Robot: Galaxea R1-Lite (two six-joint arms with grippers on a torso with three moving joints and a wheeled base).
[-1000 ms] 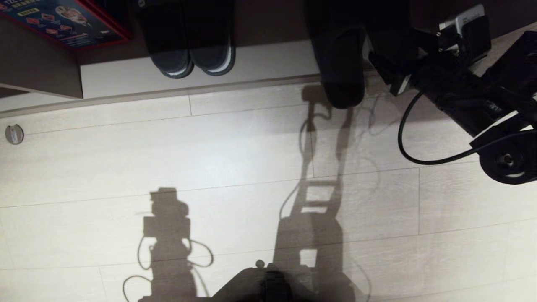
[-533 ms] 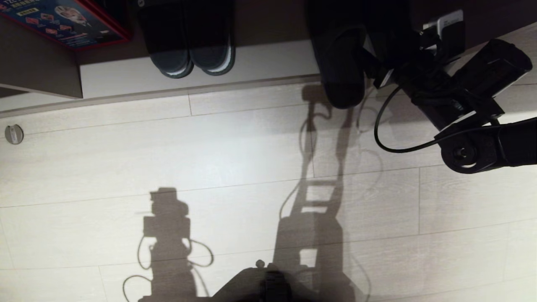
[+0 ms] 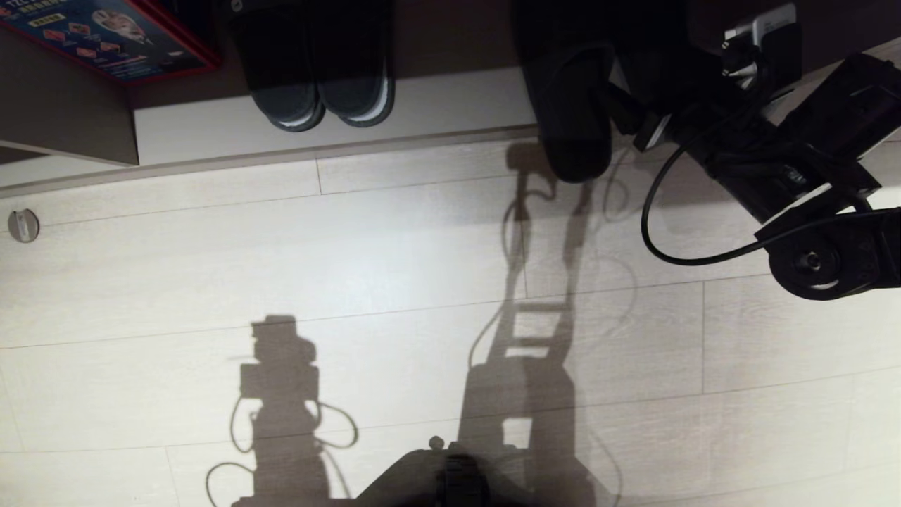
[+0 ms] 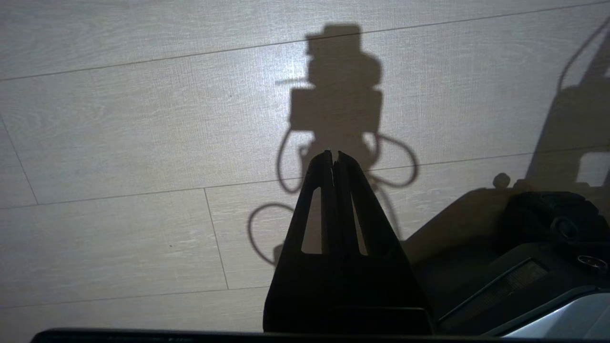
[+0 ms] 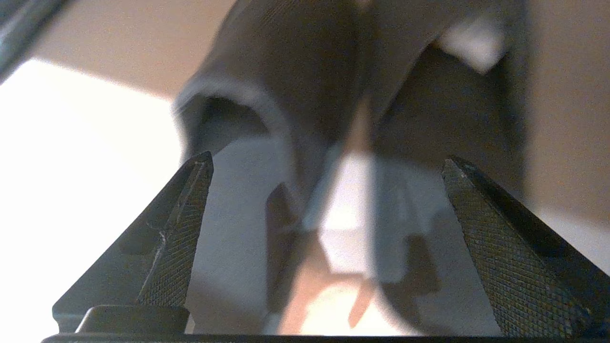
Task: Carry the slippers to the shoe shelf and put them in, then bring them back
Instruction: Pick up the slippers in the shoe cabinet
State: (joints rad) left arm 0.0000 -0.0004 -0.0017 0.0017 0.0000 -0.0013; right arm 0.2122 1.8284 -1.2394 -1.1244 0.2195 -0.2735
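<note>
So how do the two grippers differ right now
The left gripper is shut, fingers pressed together; the right gripper is open wide. The left gripper hangs over bare floor with nothing near its tips; the right gripper sits at the shoe shelf, right before the slippers, holding nothing. Both have dark, tapered fingers.

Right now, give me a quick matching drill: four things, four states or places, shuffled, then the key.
1. right gripper
2. left gripper
3. dark charcoal slipper pair with white sole edges
4. soft grey-blue fabric slipper

A. jaws shut, above bare floor
B. toe juts past the shelf's front edge
C. jaws wide open, nothing between them
D. left part of the shelf, beside a red-edged box

Pairs: 1-C, 2-A, 3-D, 4-B
</note>
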